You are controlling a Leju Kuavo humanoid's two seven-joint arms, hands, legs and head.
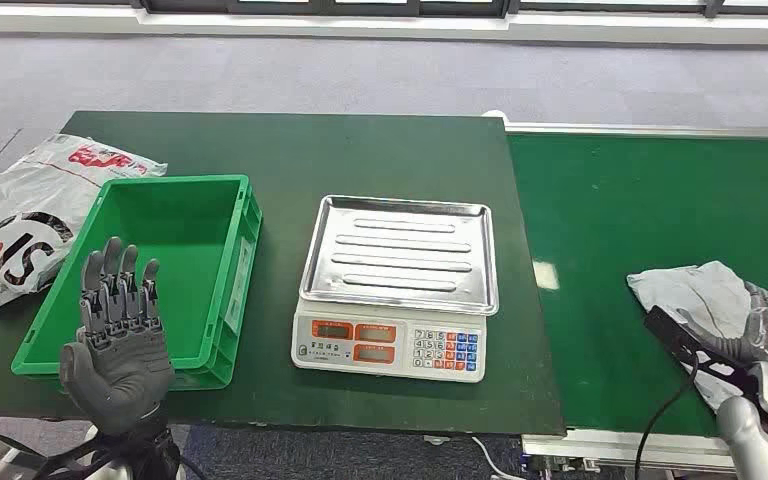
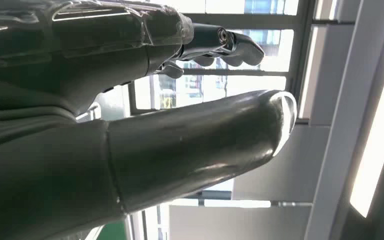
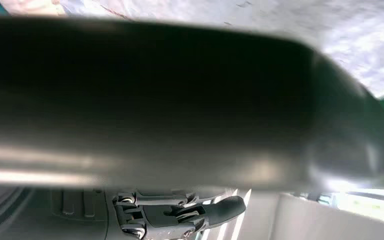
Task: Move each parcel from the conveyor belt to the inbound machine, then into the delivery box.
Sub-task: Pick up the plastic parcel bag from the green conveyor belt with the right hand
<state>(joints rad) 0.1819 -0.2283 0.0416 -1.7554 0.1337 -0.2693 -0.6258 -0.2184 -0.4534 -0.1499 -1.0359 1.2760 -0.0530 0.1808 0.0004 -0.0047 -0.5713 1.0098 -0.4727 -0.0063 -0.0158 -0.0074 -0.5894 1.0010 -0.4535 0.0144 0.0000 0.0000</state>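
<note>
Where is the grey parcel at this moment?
In the head view the grey parcel lies on the green conveyor belt at the far right, right of the scale, with the right hand on its near side.

green crate (image 1: 222,262), grey parcel (image 1: 698,292), silver scale (image 1: 396,285)

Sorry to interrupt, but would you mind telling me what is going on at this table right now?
The robot's right hand rests on a crumpled grey plastic parcel lying on the green conveyor belt; whether it grips it is unclear. The left hand is raised, open and empty, over the green plastic crate. The silver-trayed weighing scale holds nothing, and a white printed parcel bag lies beside the crate.
</note>
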